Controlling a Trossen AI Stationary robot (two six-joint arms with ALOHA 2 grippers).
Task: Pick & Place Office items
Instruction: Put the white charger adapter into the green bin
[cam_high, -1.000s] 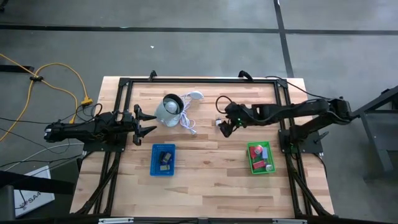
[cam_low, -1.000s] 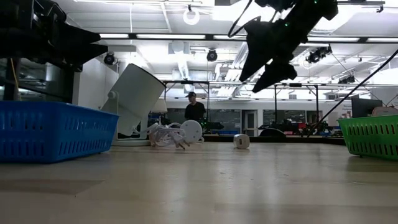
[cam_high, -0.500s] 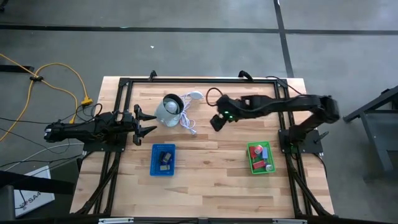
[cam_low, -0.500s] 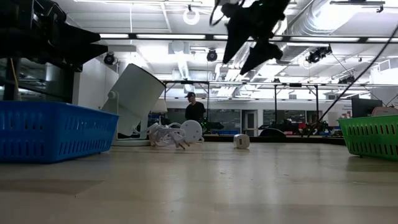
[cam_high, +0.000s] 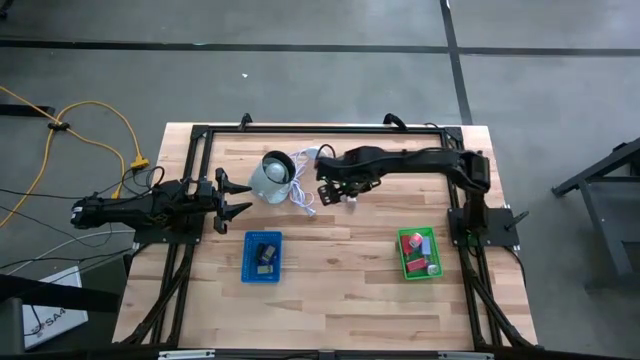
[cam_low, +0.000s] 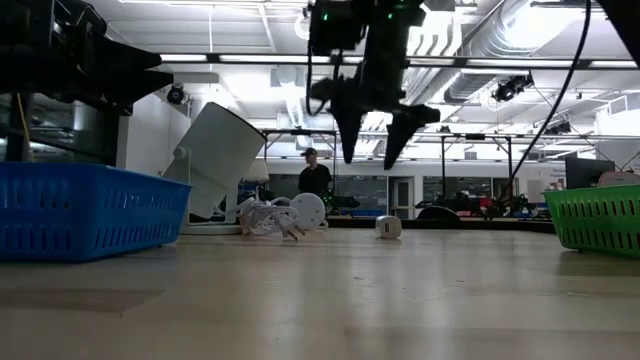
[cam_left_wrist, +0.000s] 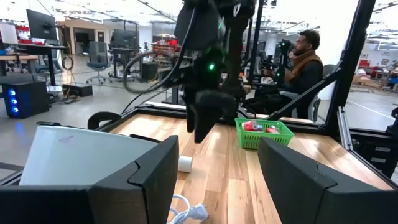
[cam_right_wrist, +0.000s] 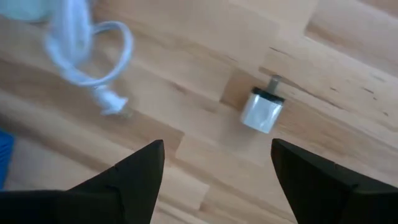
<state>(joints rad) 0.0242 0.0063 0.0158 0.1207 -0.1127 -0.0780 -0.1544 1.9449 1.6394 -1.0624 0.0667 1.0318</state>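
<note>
Right claw hangs wide open, empty, above a white block. White cord lies just beside; the round grey-white object sits beyond.

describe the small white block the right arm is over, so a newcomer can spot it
Start at the big white round object near the table's far edge, then follow its white cord rightward. Just past the cord lies a small white block, alone on bare wood under the open right pincer.

Grey-white round object with cord — trays nearby.
</note>
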